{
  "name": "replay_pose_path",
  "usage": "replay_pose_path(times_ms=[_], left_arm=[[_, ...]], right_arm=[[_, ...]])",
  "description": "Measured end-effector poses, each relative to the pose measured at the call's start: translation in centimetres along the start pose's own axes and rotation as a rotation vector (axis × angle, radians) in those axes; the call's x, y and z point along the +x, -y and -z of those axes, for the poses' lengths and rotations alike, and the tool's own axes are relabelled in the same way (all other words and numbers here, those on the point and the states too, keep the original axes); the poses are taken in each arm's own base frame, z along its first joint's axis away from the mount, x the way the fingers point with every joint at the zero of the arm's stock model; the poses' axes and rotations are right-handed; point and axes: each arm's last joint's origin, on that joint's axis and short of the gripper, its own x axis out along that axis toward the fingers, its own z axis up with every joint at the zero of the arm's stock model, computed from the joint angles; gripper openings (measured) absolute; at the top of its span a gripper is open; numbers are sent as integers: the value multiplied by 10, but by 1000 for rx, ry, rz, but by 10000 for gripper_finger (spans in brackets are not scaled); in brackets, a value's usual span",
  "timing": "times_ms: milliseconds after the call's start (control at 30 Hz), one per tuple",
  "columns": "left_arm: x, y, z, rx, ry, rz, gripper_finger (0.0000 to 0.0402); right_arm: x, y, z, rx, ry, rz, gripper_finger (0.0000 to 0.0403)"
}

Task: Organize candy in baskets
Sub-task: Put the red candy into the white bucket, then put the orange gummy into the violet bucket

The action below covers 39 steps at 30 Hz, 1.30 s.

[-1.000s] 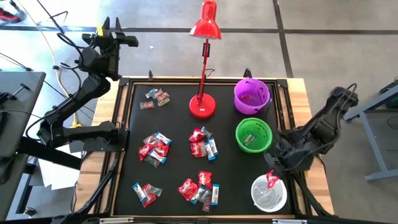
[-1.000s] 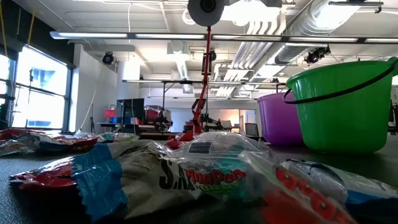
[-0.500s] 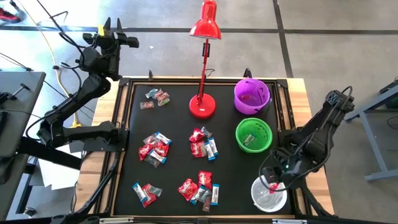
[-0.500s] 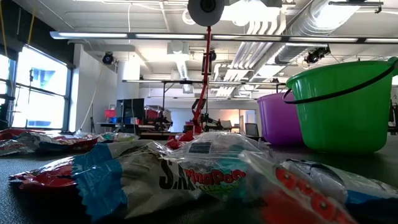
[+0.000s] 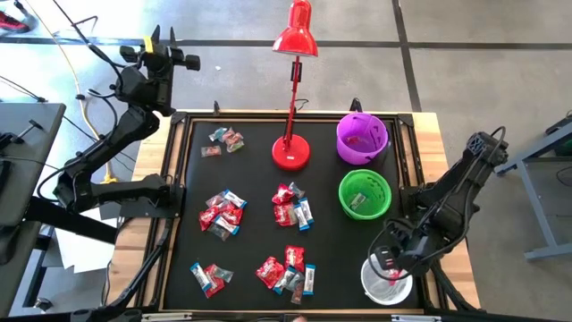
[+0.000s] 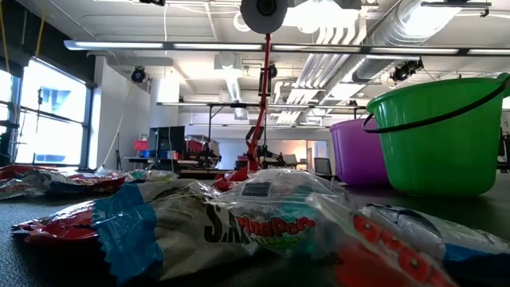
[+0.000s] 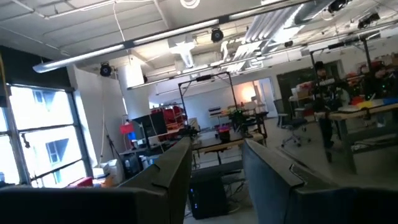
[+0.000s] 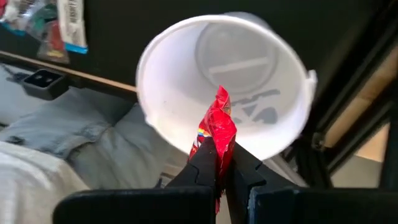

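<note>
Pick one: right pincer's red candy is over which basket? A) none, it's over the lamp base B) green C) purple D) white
D: the right pincer, shut on a red candy, hangs over the open white basket; the high view shows it at the white basket, apart from the green and purple ones.

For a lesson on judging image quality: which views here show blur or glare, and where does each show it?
Low view: the nearest candy fills the foreground, soft and out of focus; the green basket is sharper. Left wrist view: windows glare pale, the room behind is hazy. Right wrist view: the red candy is crisp against the bright white basket.
</note>
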Motion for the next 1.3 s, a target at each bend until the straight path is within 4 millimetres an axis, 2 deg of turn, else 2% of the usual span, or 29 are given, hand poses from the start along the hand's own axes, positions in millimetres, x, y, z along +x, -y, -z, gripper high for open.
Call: replay_pose_path(times_ms=[133,533,733,900,1033,1300], left_arm=[[0,-1,-1,-31,11,-6,127],[7,0,5,-27,0,-10,127],[13,1,8,-1,26,-15,127],[17,3,10,3,27,-24,127],[16,2,10,1,30,-23,127],[16,4,11,-81,21,-13,127]], right_arm=[[0,-4,3,-6,-30,-38,1],[19,-8,7,-54,-21,48,3],[25,-9,15,-51,-139,117,48],[24,-9,16,-40,-153,113,91],[24,-10,14,-31,-106,77,106],[24,-13,6,-38,104,-46,107]])
